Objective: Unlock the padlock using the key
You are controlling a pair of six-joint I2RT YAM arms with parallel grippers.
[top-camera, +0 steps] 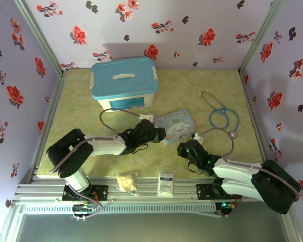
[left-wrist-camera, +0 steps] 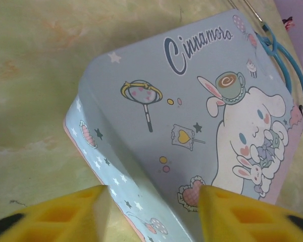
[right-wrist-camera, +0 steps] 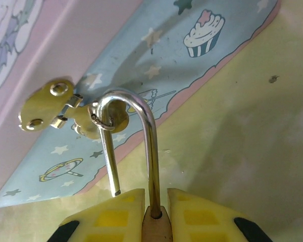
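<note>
The brass padlock (right-wrist-camera: 156, 227) sits pinched between my right gripper's (right-wrist-camera: 156, 195) yellow fingers, only its top showing. Its silver shackle (right-wrist-camera: 150, 136) stands open: one leg is in the body, while the free leg hangs loose, threaded through the ring of the brass hasp (right-wrist-camera: 45, 107) on the pale-blue cartoon tin (right-wrist-camera: 141, 60). In the top view my right gripper (top-camera: 183, 147) is at the middle of the tin's (top-camera: 178, 122) near edge. My left gripper (left-wrist-camera: 151, 214) is open, its yellow fingers (left-wrist-camera: 65, 217) straddling the tin's (left-wrist-camera: 192, 101) left edge. The key is out of view.
A large blue lidded box (top-camera: 123, 83) stands at the back. A blue stethoscope (top-camera: 223, 119) lies right of the tin. Two small packets (top-camera: 127, 182) (top-camera: 165, 184) rest on the front rail between the arm bases. Flowered walls enclose the table.
</note>
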